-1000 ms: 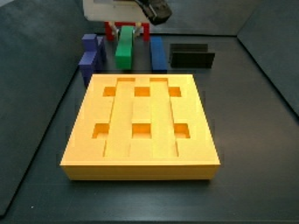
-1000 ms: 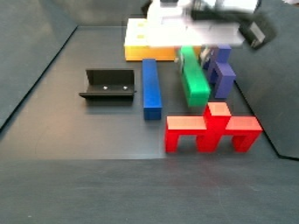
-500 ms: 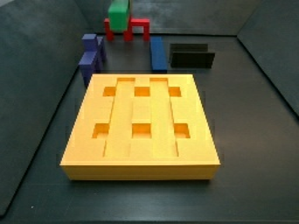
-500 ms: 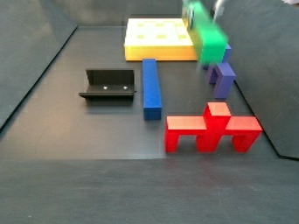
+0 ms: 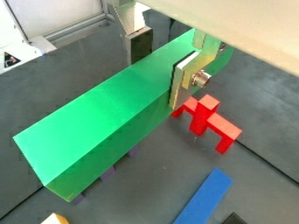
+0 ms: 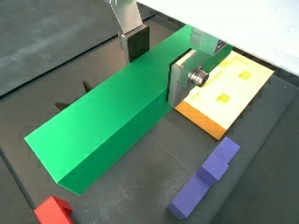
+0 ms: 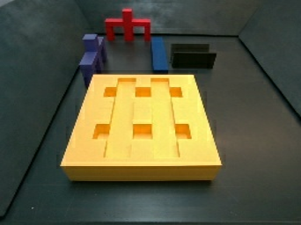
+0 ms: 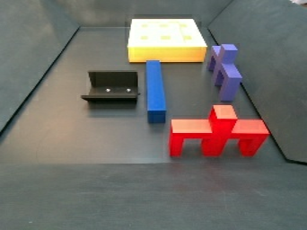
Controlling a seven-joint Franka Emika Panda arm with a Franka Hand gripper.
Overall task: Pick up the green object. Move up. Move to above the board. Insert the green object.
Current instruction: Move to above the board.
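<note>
My gripper is shut on the green object, a long green bar gripped across its width between the two silver fingers; both wrist views show it, lifted high above the floor. The gripper and the bar are out of frame in both side views. The board, a large orange-yellow block with grooves and six square holes, lies on the floor in both side views. In a wrist view one end of it shows below, beside the held bar.
A red branched piece, a blue bar, a purple stepped piece and the dark fixture stand beyond the board's end.
The gripper has lifted the green bar off the floor and risen out of both side views. The other pieces have not moved.
</note>
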